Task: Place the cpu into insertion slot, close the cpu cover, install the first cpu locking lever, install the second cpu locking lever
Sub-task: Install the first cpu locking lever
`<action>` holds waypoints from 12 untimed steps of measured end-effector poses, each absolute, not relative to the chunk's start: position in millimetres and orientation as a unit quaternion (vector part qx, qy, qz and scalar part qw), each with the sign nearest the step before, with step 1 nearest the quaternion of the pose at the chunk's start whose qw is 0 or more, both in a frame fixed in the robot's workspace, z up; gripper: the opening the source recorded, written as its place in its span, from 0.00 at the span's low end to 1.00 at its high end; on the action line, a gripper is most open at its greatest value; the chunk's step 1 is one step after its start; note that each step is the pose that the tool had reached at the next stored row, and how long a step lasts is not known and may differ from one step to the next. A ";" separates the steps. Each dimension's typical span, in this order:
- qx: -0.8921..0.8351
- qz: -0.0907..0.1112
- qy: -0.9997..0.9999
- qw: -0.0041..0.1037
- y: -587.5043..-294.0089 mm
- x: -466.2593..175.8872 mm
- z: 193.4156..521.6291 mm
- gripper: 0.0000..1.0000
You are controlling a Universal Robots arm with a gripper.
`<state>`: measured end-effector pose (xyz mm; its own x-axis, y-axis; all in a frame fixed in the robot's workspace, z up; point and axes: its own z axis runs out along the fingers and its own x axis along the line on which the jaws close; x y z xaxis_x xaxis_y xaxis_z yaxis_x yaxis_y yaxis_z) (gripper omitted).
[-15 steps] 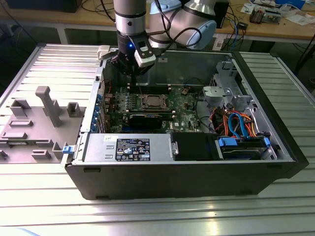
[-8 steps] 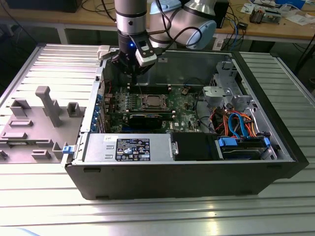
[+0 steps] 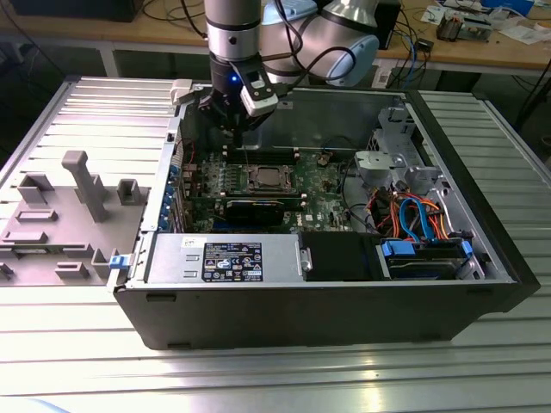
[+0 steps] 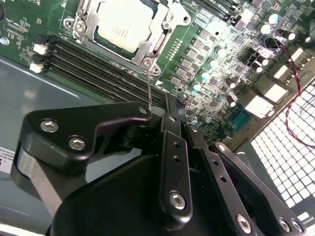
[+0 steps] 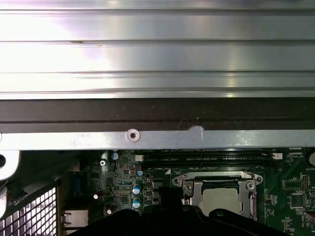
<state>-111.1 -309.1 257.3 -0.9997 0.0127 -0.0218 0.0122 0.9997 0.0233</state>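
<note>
cpu (image 4: 122, 22) seated in insertion slot (image 3: 266, 179), mid motherboard (image 4: 224, 46), toward rear wall of open computer case (image 3: 344, 323). cpu cover (image 4: 162, 37) down flat over it, silver chip top showing through window. gripper (image 4: 174, 110) above board just off socket's corner, beside memory slots (image 4: 98, 69); fingers (image 4: 170, 147) together, holding nothing. thin lever wire (image 4: 148, 86) upright at socket corner.
</note>
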 end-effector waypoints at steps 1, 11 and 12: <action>0.006 0.012 1.000 0.011 -309.1 -110.6 257.3 0.11; 0.006 0.012 1.000 0.011 -309.0 -104.3 256.9 0.11; 0.006 0.012 1.000 0.011 -309.0 -102.4 256.8 0.11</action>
